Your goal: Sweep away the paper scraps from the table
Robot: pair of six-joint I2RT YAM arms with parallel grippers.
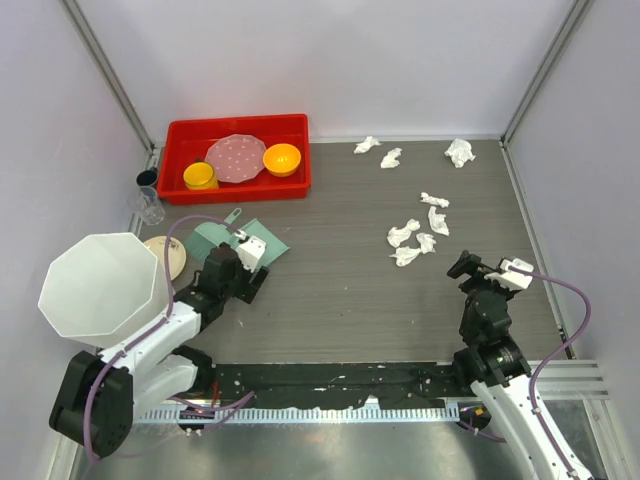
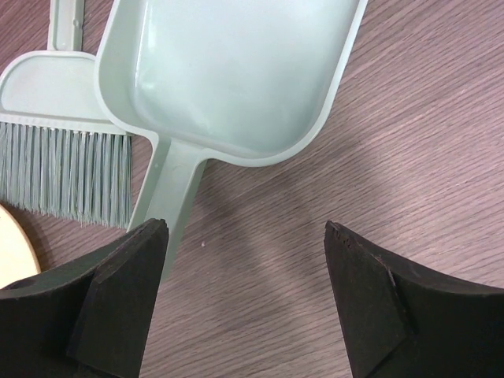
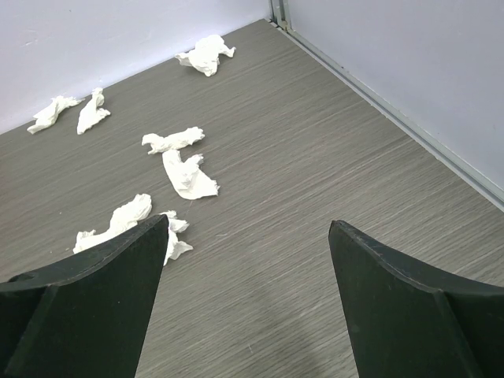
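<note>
Several crumpled white paper scraps point(image 1: 415, 240) lie on the dark wood-grain table point(image 1: 350, 290), in a cluster at the middle right and more near the back wall point(image 1: 459, 152). They also show in the right wrist view point(image 3: 189, 173), ahead and to the left. My right gripper point(image 1: 468, 268) point(image 3: 248, 224) is open and empty, held well above bare table just near of the cluster. My left gripper point(image 1: 248, 262) point(image 2: 246, 228) is open and empty, above a green dustpan point(image 2: 228, 71); its left finger is beside the pan's handle. A green brush point(image 2: 67, 165) lies left of the pan.
A red tray point(image 1: 240, 121) at the back left holds a pink plate point(image 1: 235, 160), an orange bowl point(image 1: 282, 158) and a yellow cup point(image 1: 200, 176). A large white bin point(image 1: 100, 285) stands at the left. A wooden disc point(image 1: 165, 255) and a clear glass point(image 1: 148, 208) are beside it. Walls enclose the table.
</note>
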